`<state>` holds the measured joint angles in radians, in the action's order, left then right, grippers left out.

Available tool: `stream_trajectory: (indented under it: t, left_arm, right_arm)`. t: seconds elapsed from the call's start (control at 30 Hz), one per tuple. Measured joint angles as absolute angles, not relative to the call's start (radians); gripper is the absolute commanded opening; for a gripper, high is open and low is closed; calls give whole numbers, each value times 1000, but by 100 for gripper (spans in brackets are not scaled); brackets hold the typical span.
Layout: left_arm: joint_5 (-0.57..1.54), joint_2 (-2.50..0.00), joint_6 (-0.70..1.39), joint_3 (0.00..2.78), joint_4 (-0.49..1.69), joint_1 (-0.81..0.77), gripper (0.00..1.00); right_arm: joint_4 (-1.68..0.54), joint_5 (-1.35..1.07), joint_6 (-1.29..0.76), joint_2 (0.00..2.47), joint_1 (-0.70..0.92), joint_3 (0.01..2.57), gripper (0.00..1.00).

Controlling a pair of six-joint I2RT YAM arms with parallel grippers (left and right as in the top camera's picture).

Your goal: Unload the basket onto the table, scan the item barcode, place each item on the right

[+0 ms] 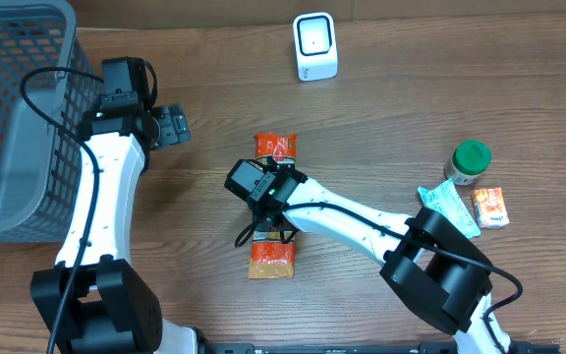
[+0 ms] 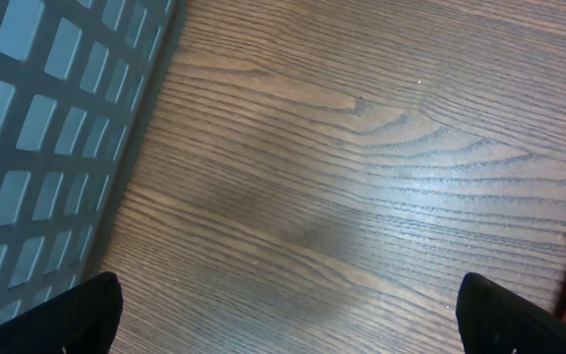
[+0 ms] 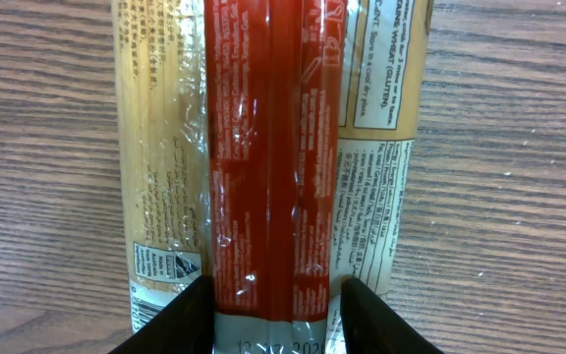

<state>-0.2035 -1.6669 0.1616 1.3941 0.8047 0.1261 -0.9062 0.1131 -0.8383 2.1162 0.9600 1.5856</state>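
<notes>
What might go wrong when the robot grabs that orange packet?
The right pincer straddles only the packet's shiny red middle strip, so it might slip. The packet is long; its ends may droop when lifted. The scanner stands well away, so a weak grip might drop it.

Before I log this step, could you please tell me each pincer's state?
Left pincer: open, empty.
Right pincer: around the red food packet's seam; grip cannot be told.

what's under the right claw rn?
A red-and-tan food packet lying flat on the wooden table; the right claw straddles its red centre strip. In the overhead view the arm covers its middle.
</notes>
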Motion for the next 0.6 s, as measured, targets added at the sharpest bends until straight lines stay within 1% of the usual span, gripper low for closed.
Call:
stream_trajectory:
  t: [0.33, 0.6]
  left_arm:
    - [-203, -1667, 162, 1394, 805, 126, 100]
    - [-204, -1667, 162, 1394, 805, 126, 100]
  right_arm:
    - [-915, 91, -835, 2116, 947, 1586, 43]
    - [-921, 76, -793, 2108, 927, 1586, 43]
